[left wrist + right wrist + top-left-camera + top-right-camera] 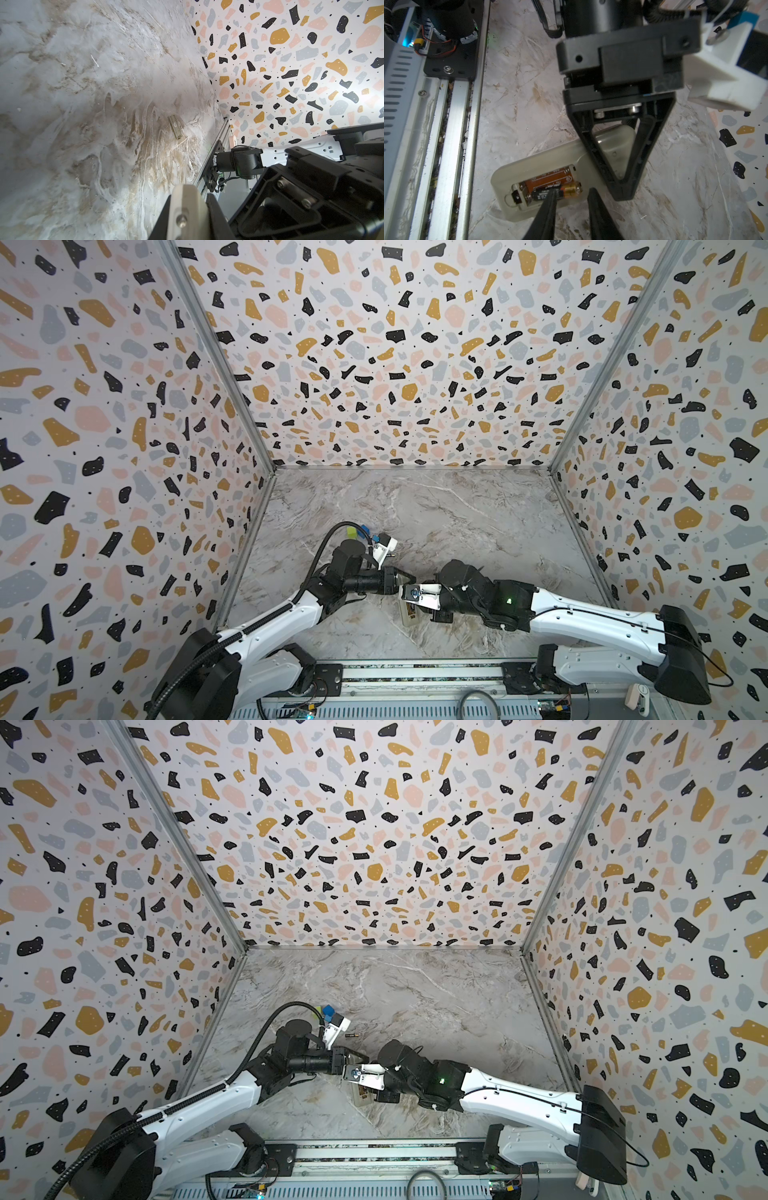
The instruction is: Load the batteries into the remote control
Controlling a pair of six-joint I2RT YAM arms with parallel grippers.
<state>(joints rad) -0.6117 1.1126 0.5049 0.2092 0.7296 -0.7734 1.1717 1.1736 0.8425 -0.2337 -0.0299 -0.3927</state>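
Observation:
The remote control (550, 164) is held back up above the marble table, its battery bay open; it also shows in both top views (409, 616) (360, 1096). A black and copper battery (566, 192) lies in the bay. My right gripper (573, 190) is open over the bay's edge, with one fingertip (553, 194) on the battery and nothing between the fingers. My left gripper (623, 193) is shut on the other end of the remote. A second battery (352, 1036) lies loose on the table behind the left arm.
A green cube (352, 532) and a blue cube (365, 529) sit behind the left wrist. A small beige rectangular piece (175, 126) lies on the table near the front rail (454, 124). Patterned walls close in three sides.

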